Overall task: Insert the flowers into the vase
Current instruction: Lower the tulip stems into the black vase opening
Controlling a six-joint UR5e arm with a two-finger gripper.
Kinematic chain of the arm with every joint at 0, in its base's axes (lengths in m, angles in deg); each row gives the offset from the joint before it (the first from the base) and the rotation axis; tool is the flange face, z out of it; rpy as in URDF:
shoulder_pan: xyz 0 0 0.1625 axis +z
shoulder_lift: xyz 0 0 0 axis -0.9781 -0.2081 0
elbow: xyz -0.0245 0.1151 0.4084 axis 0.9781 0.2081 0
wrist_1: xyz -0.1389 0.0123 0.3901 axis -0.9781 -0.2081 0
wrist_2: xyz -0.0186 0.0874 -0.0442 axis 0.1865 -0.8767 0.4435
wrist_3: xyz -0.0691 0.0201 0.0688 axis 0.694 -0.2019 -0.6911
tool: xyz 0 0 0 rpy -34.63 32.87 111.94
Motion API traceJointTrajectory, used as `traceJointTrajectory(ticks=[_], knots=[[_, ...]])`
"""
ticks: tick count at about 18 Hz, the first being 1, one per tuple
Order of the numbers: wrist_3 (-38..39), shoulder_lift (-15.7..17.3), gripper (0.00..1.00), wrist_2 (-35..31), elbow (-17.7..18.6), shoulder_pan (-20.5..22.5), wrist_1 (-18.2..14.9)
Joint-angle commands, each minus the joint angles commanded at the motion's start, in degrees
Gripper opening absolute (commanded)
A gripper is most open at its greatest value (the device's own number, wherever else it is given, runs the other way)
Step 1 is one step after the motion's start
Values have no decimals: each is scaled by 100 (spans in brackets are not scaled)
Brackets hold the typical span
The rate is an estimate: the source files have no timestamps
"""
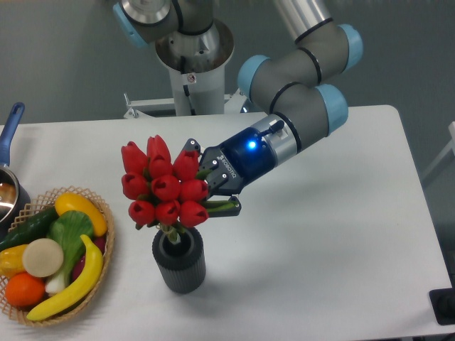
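The flowers [164, 186] are a tight bunch of red tulip buds, glossy and plainly artificial, packed in roughly three rows with green leaves showing at the right edge. Pale bound stems run down from the buds into the round mouth of the vase [179, 261], which stands on the white table [320, 241] toward the near edge, left of centre. The vase is a small dark grey cylinder with vertical ribs on its sides. The bunch is wider than the vase and leans a little to the left above it; the lowest buds sit just above the rim.

The gripper [212, 186] reaches in from the right and its black fingers are clamped on the right side of the bunch, among the leaves, one finger above and one below. A blue light glows on the wrist behind it, and white lettering runs along the black gripper body, reading ROBOTIQ. A small label with a red mark sits on the arm's grey base column at the far side of the table; its writing cannot be read.

At the near left a woven wicker basket [99, 206] holds toy produce: a yellow banana [71, 285], an orange, a green cucumber and others. A pot with a blue handle [11, 128] is at the left edge.
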Motion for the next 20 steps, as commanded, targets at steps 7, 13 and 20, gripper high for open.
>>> traceJointTrajectory(ticks=[7, 13, 20], knots=[[-298, -79, 32, -18, 306, 70, 0], [-554, -97, 33, -61, 483, 88, -9], [-554, -193, 33, -123, 519, 79, -9]])
